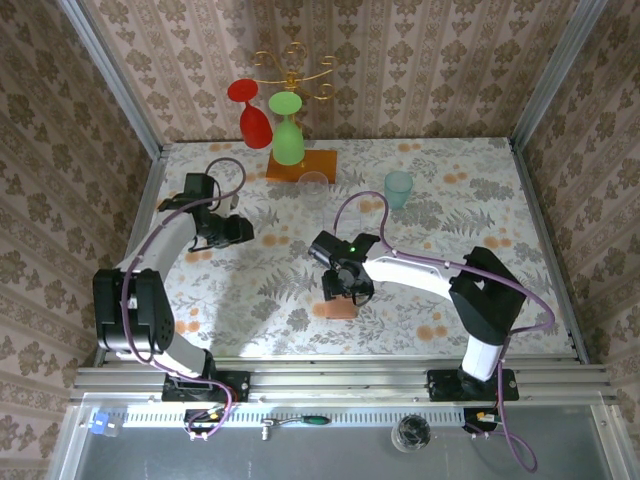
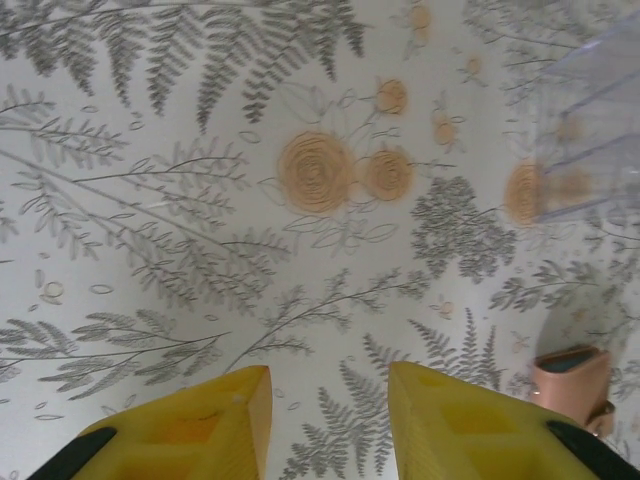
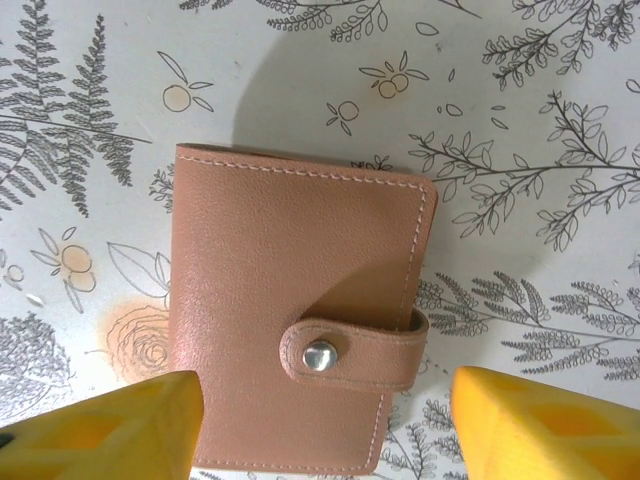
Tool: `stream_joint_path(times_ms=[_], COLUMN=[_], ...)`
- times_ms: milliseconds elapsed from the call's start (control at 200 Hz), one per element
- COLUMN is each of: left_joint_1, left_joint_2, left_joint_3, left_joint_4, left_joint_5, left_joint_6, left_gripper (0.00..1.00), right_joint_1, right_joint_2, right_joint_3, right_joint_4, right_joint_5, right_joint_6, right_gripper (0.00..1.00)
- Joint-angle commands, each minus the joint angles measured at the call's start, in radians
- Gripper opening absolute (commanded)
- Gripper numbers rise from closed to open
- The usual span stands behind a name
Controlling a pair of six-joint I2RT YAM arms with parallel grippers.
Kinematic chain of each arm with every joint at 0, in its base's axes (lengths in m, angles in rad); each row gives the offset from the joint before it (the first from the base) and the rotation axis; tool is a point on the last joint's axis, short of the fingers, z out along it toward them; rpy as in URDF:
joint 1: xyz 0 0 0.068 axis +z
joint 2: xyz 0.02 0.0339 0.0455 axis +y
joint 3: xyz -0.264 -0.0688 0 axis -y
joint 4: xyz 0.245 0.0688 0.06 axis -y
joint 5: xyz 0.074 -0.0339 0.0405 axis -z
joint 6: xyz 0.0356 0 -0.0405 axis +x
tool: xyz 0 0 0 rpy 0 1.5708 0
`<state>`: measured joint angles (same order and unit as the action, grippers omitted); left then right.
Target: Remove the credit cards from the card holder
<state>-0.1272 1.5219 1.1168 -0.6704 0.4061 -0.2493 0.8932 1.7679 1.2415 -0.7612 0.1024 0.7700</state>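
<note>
The table (image 1: 480,200) has a cloth with leaves and flowers on it. Two arms reach over it. The right arm is much nearer to the holder (image 3: 290,260). The left arm is off to the side, well apart from it.

The right tool (image 3: 325,395) hangs right over the holder and looks down on it. Its two yellow fingers (image 3: 100,430) are apart. The holder lies flat on the table, just in front of the tool, in the gap between them. Its long side runs straight away from the tool, and its short side goes across the gap. One finger is at the holder's left edge and the other is just past its right edge. I cannot tell if they touch it. A squeeze here would likely catch it by its two long edges.

The left tool (image 2: 330,400) is apart too, with only bare table between its fingers.

The holder is shut. A small strap (image 3: 360,350) wraps round from its right edge, near the tool. A tiny silver snap (image 3: 320,356) holds the strap down. The cards are likely inside, so the snap must come open first.
</note>
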Motion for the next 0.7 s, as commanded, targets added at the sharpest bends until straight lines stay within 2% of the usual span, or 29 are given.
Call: stream_joint_path(times_ms=[0,120,230,370,420,695], left_joint_1=[-0.069,-0.157,-0.246,-0.322,-0.380,-0.558], left_joint_2=[-0.074,-0.114,-0.156,-0.174,-0.168,-0.097], left_joint_3=[-0.051,-0.142,-0.246,-0.403,-0.442,-0.511], left_joint_4=[0.066,0.206,0.346,0.629,0.705,0.856], left_joint_5=[0.054,0.085,0.058,0.074,0.059,-0.036], left_joint_6=[-0.098,-0.240,-0.373,-0.597,-0.655,-0.774], left_gripper=[0.36,0.35,0.31,0.29,0.28,0.22], right_joint_1=[0.007,0.005,0.006,0.005,0.006,0.004], right_joint_2=[-0.047,-0.046,-0.051,-0.044,-0.043,-0.003], right_joint_3=[0.001,0.007,-0.004,-0.013,-0.017,-0.002], right_joint_4=[-0.019,-0.026,-0.016,-0.011,-0.004,0.008], right_joint_5=[0.023,0.016,0.009,-0.002,-0.015,-0.047], right_joint_6=[0.017,0.008,0.003,-0.002,-0.002,-0.015], right_gripper=[0.62,0.55,0.50,0.46,0.44,0.39])
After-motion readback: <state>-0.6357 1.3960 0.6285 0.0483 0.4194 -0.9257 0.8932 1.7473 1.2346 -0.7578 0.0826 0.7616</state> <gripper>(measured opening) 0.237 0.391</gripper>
